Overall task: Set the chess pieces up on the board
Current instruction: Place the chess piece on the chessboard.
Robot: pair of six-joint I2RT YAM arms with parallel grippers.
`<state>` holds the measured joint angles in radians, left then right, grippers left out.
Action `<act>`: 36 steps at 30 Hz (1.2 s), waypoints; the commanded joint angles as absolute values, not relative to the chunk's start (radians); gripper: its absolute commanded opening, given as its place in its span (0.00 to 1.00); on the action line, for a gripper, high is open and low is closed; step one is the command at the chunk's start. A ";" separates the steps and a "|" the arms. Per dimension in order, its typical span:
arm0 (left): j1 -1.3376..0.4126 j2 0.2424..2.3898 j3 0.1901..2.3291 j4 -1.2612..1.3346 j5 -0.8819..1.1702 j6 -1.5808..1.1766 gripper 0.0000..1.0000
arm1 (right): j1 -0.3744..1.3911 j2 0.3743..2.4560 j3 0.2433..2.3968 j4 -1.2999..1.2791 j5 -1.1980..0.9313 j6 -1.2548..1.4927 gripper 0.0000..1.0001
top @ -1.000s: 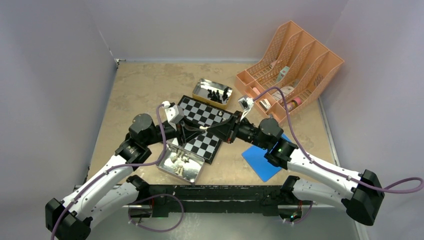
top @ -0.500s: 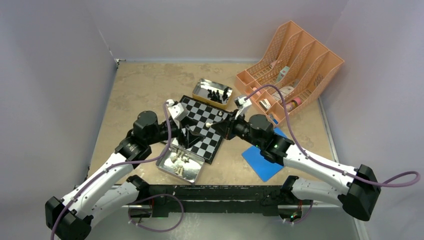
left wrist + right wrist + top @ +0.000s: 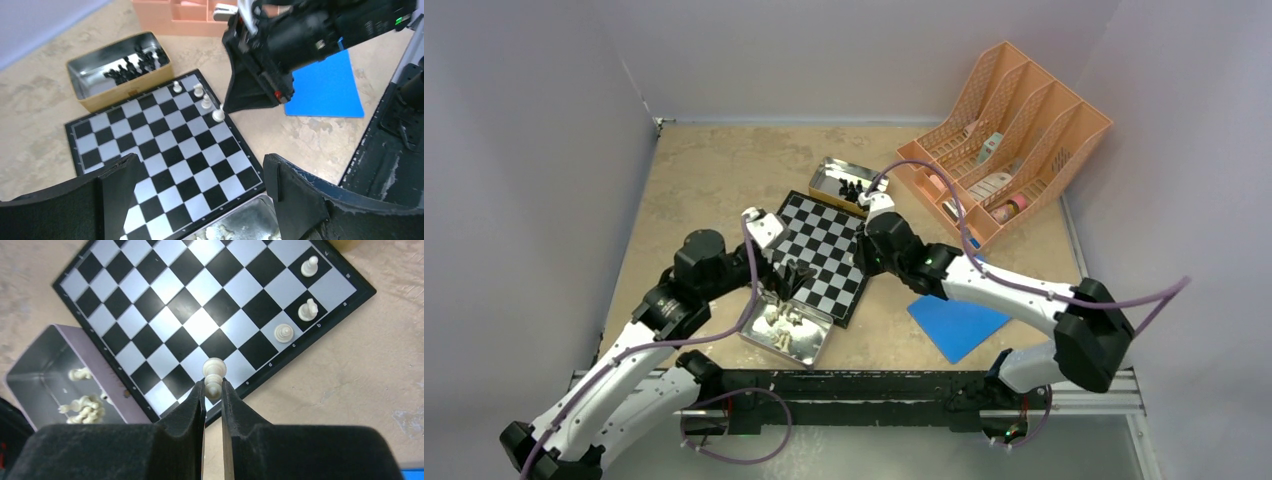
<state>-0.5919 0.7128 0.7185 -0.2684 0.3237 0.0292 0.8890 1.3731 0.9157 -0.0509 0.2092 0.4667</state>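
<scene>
Cream-white piece (image 3: 213, 371) pinched in right gripper (image 3: 213, 390) over edge row of board (image 3: 165, 300), beside three standing white pieces (image 3: 284, 333); left gripper (image 3: 200, 172) spread wide, empty; advise centring on the square, lowering upright, releasing gently.

I count one checkered board (image 3: 165, 150), two metal tins, the far tin (image 3: 826, 172) and the near tin (image 3: 809, 345), one blue square (image 3: 959, 325), one orange rack (image 3: 1024, 110). Three white pieces (image 3: 284, 332) stand on the board; a fourth piece (image 3: 213, 371) sits pinched in my right gripper (image 3: 213, 386).
</scene>
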 commanded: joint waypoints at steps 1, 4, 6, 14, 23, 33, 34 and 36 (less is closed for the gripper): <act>-0.598 0.634 0.707 -0.243 0.254 0.057 0.94 | 0.886 1.452 1.015 -0.162 0.267 0.434 0.07; -0.598 0.596 0.684 -0.225 0.229 0.017 0.94 | 0.887 1.506 1.057 -0.197 0.268 0.426 0.07; -0.598 0.578 0.688 -0.236 0.206 -0.031 0.94 | 0.887 1.535 1.081 -0.219 0.256 0.423 0.08; -0.598 0.576 0.848 -0.423 0.039 -0.198 0.94 | 0.887 1.618 1.125 -0.290 0.263 0.425 0.09; -0.597 0.505 0.824 -0.451 -0.010 -0.235 0.94 | 0.886 1.633 1.124 -0.290 0.238 0.436 0.11; -0.598 0.456 0.802 -0.454 -0.051 -0.249 0.95 | 0.886 1.665 1.147 -0.283 0.241 0.434 0.13; -0.597 0.456 0.803 -0.456 -0.050 -0.250 0.95 | 0.887 1.666 1.149 -0.278 0.230 0.432 0.14; -0.597 0.457 0.802 -0.460 -0.049 -0.249 0.95 | 0.887 1.671 1.154 -0.272 0.228 0.433 0.15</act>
